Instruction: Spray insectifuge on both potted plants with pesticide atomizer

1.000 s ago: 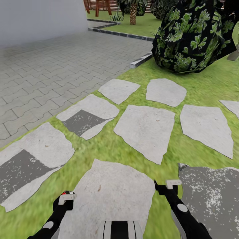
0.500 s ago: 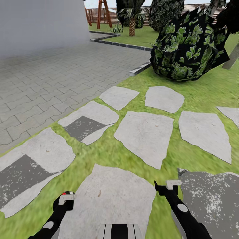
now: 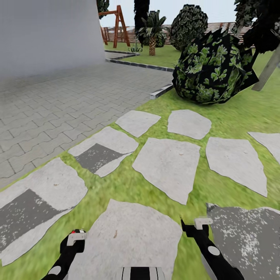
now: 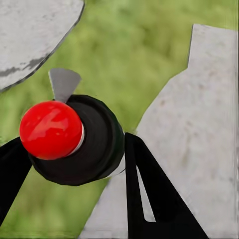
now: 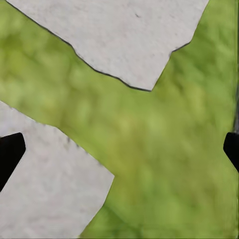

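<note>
My left gripper (image 3: pixel 76 238) hangs low at the near left over a stepping stone, shut on the pesticide atomizer (image 3: pixel 79 231). In the left wrist view the atomizer (image 4: pixel 97 147) shows end-on between the black fingers (image 4: pixel 149 194) as a black top with a red knob and a small grey tab. My right gripper (image 3: pixel 196 226) is low at the near right, open, with only grass and stone between its widely parted fingertips (image 5: pixel 10 152). The potted plants are out of view.
Flat stepping stones (image 3: pixel 167 165) lie in the lawn ahead. Grey brick paving (image 3: pixel 58 101) and a pale wall (image 3: pixel 46 35) are at the left. A large dark bush (image 3: pixel 210 70) stands ahead right. Far off are a palm (image 3: pixel 151 29), a small spiky plant (image 3: pixel 135 48), a wooden swing frame (image 3: pixel 116 25) and a fence.
The whole head view has shifted, so the camera has moved: sky, swing frame and far trees have come into the top of the picture. Both grippers keep their places and states.
</note>
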`<state>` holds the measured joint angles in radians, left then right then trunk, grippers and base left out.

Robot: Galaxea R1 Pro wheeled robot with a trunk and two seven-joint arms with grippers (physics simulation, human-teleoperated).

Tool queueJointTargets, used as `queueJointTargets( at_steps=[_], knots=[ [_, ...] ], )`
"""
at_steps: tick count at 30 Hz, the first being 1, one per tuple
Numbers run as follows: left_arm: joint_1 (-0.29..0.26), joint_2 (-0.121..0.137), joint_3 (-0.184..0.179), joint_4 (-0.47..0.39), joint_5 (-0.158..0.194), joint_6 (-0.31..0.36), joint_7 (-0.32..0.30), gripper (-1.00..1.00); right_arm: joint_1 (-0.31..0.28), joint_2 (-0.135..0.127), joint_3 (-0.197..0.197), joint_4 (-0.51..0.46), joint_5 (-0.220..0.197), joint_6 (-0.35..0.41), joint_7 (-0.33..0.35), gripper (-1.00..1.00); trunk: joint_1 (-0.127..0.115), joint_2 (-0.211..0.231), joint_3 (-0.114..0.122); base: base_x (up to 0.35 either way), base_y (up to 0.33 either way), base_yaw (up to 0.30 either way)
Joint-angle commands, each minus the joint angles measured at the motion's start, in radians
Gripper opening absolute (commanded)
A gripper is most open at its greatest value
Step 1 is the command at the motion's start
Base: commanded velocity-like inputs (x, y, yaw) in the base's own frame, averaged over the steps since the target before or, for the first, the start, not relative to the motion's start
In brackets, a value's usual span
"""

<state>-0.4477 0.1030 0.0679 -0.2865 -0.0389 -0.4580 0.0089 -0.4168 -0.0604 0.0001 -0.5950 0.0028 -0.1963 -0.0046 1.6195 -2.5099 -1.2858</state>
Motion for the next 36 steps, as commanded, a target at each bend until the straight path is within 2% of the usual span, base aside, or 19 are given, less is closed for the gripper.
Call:
queueJointTargets(
  at_steps=[1, 3, 7, 9, 13, 19, 22, 29, 36],
  knots=[
    [0.014, 0.0, 0.004, -0.003, -0.002, -0.003, 0.001, -1.0, -0.001, -0.003, -0.001, 0.037, 0.0, -0.024, 0.0, 1.0, -0.001, 0.0, 0.005, 0.0, 0.0, -0.112],
    [0.029, 0.0, 0.004, -0.003, 0.003, -0.004, 0.002, -1.0, 0.0, -0.006, -0.001, 0.094, 0.0, -0.066, 0.0, 1.0, -0.002, 0.001, 0.016, 0.0, 0.0, -0.118],
    [0.063, 0.003, 0.005, 0.001, 0.011, -0.004, 0.002, -1.0, 0.001, -0.024, -0.002, 0.253, 0.0, -0.222, 0.001, 1.0, -0.003, 0.001, 0.037, 0.0, 0.0, -0.126],
    [0.092, 0.004, 0.016, -0.003, 0.021, -0.005, 0.002, -1.0, 0.001, -0.036, -0.002, 0.353, 0.0, -0.31, 0.001, 1.0, -0.004, 0.002, 0.048, 0.0, 0.0, -0.131],
    [0.133, 0.004, 0.045, -0.01, 0.034, -0.008, 0.001, -1.0, 0.001, -0.051, -0.002, 0.503, -0.002, -0.421, -0.001, 1.0, -0.006, 0.003, 0.069, 0.0, 0.0, -0.132],
    [0.183, 0.008, 0.057, -0.008, 0.039, -0.075, 0.002, -1.0, 0.003, -0.066, -0.001, 0.563, -0.005, -0.467, 0.0, 1.0, -0.009, 0.004, 0.101, 0.0, 0.0, -0.133],
    [0.191, 0.006, 0.058, -0.003, 0.038, -0.091, 0.002, -1.0, 0.004, -0.062, 0.0, 0.568, -0.004, -0.47, 0.0, 1.0, -0.01, 0.005, 0.117, 0.0, 0.0, -0.133],
    [0.193, 0.007, 0.079, 0.001, 0.037, -0.096, 0.003, -1.0, 0.004, -0.054, 0.0, 0.569, -0.005, -0.471, 0.0, 1.0, -0.013, 0.007, 0.152, 0.0, 0.0, -0.094],
    [0.193, 0.006, 0.078, 0.001, 0.04, -0.096, 0.003, -1.0, 0.004, -0.053, 0.0, 0.569, -0.006, -0.47, 0.0, 1.0, -0.016, 0.008, 0.182, 0.0, 0.0, -0.175]
  ],
)
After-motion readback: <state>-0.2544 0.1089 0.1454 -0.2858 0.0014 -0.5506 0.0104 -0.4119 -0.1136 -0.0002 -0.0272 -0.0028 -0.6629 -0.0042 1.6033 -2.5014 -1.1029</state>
